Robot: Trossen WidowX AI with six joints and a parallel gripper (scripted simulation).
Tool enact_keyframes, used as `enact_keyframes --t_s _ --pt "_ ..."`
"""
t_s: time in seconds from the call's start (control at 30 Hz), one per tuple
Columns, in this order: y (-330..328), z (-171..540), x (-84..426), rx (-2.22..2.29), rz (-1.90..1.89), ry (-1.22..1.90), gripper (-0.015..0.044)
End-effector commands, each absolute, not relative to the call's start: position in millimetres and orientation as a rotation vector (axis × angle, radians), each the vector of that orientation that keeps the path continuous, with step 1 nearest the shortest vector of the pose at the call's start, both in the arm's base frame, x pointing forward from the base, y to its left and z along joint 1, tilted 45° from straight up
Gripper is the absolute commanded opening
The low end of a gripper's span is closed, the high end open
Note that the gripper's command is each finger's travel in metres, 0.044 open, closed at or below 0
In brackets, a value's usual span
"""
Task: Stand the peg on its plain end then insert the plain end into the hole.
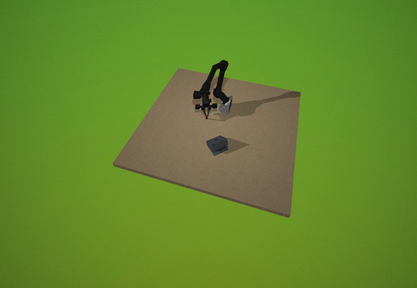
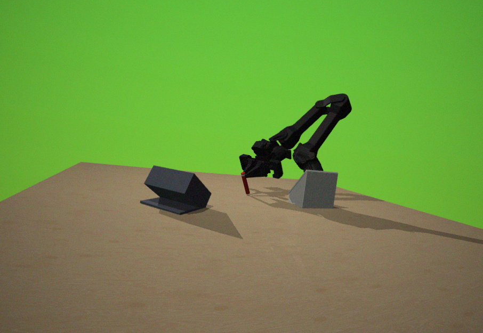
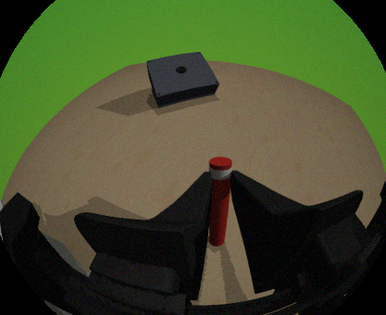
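The red peg (image 1: 206,117) (image 2: 245,184) (image 3: 219,204) is nearly upright, leaning slightly, with its white-banded end up. Its plain lower end is at or just above the table; I cannot tell which. My gripper (image 1: 206,115) (image 2: 243,175) (image 3: 219,177) is shut on the peg near the white band, reaching in from the side at a low slant. The dark sloped panel (image 1: 217,142) (image 2: 171,179) (image 3: 182,83) stands apart from the peg. Its one hole (image 1: 216,139) (image 3: 180,69) shows in the top view and the wrist view and is hidden in the exterior view.
A light grey wedge-shaped block (image 1: 224,107) (image 2: 319,189) stands beside the arm's base. The wooden table top (image 1: 168,143) (image 2: 194,282) (image 3: 122,153) bears everything, and its edges show in the top view.
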State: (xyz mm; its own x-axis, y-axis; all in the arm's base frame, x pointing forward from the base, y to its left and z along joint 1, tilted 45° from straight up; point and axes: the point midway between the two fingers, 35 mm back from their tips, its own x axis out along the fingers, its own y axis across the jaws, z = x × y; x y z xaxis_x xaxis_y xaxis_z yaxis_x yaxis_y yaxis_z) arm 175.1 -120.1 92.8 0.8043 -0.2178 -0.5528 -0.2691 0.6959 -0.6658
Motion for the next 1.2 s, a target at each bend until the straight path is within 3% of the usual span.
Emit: enact_keyframes --t_s 0.0,1.17 --pt "-119.4 91.1 171.8 -0.808 0.052 0.621 0.0049" --pt "-122.7 94.0 152.7 -0.793 0.133 0.433 0.0049"
